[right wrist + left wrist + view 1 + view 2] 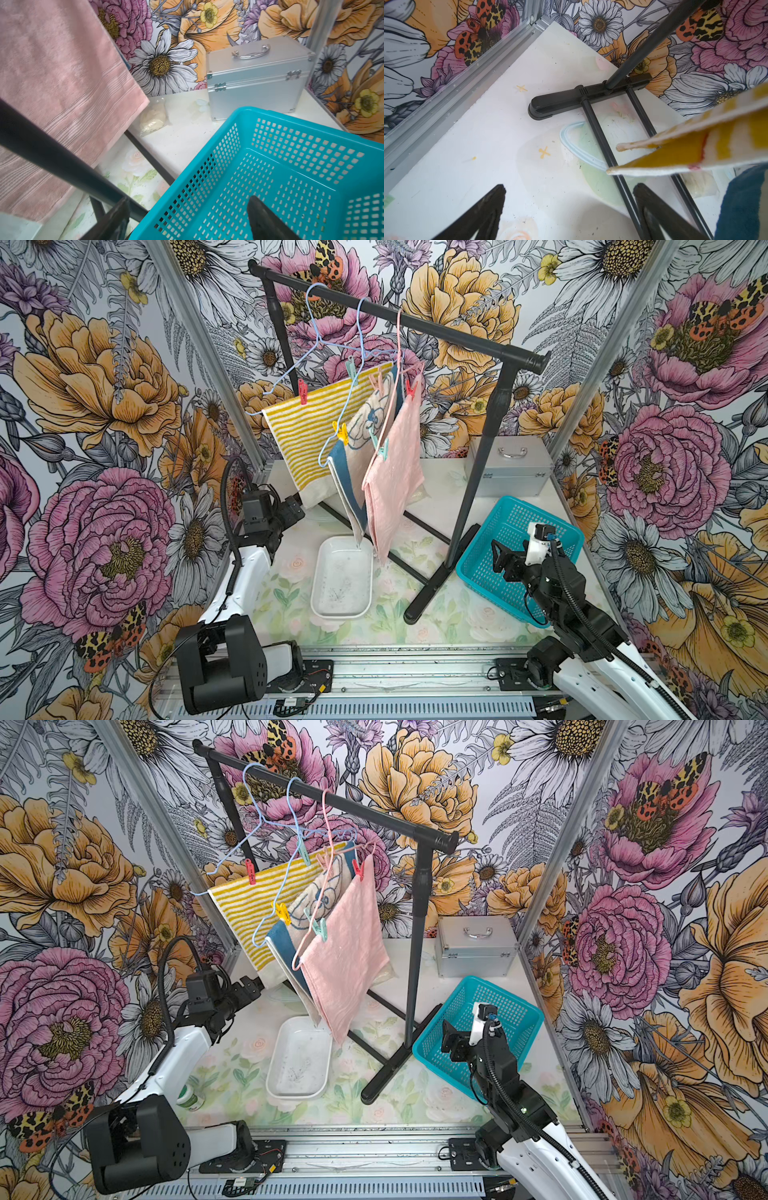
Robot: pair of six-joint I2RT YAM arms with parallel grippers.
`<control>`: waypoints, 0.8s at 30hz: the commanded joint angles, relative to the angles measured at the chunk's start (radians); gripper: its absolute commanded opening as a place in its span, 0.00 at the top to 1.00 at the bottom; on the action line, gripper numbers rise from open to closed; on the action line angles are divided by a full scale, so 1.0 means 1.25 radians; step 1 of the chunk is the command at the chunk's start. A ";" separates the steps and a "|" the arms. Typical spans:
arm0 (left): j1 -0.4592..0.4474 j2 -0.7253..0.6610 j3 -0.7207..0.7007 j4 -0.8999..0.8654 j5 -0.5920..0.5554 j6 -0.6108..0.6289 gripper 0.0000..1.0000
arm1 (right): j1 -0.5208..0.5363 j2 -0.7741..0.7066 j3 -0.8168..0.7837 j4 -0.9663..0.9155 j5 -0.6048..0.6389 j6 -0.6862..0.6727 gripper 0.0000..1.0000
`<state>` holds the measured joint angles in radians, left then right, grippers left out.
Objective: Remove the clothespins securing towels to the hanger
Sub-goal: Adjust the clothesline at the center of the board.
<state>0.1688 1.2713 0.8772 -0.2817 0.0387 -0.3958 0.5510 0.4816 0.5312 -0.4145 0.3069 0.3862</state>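
Low beside the rack (pixel 478 472), hovering with left gripper (pixel 569 190) and right gripper (pixel 189 198) spread empty, risking unhooking hangers (pixel 362 337) while tugging clothespins (pixel 303 391).

Both arms share one build: glossy white link shells between matte black joint housings. The left arm (pixel 245 576) ends in a boxy black shoulder housing (pixel 220 664) dotted with small round holes. A black corrugated cable (pixel 226 510) loops along it, and another runs along the right arm (pixel 590 686). The fingers (pixel 483 214) are black, tapered and open-framed, like triangles.
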 commanded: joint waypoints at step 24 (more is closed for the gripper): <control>0.022 -0.010 0.019 0.041 0.071 -0.022 0.01 | 0.153 0.363 0.038 0.408 0.059 -0.113 0.16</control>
<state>0.1822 1.2709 0.8936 -0.2771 0.1062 -0.4110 0.7528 0.9096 0.5266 -0.0147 0.3122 0.2264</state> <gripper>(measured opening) 0.986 0.840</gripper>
